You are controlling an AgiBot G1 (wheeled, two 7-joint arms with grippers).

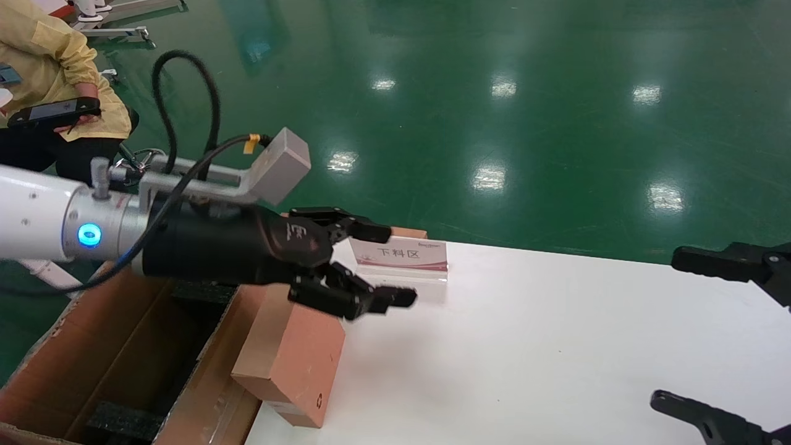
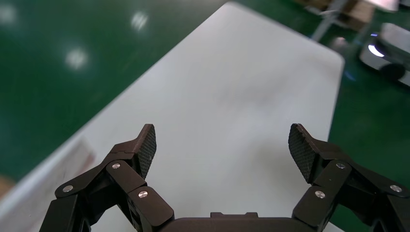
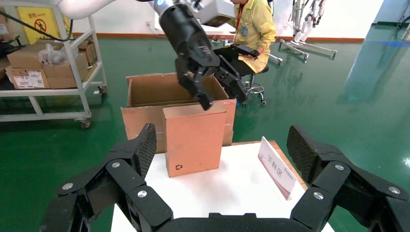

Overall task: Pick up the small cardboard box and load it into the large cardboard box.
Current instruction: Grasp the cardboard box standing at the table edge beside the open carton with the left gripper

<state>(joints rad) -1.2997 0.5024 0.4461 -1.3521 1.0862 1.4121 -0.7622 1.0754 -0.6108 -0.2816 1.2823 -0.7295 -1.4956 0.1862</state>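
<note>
The large cardboard box (image 1: pixel 93 364) sits on the floor against the left end of the white table (image 1: pixel 556 346), its flaps standing up, and down inside it I can make out black foam blocks (image 1: pixel 117 420) along the bottom and far wall; nothing else shows in there. The small cardboard box (image 1: pixel 290 358) stands upright on the table's left edge, just beside the big carton's near flap, with its little recycling mark low on the face toward the right arm. The left gripper (image 1: pixel 392 266) hangs in the air just above that small box, its fingers spread wide and holding nothing. A white sign card (image 1: pixel 400 256) stands on the table beyond it. The right gripper (image 3: pixel 222 145) is parked over the table's right side, its claw also apart and bare.
</note>
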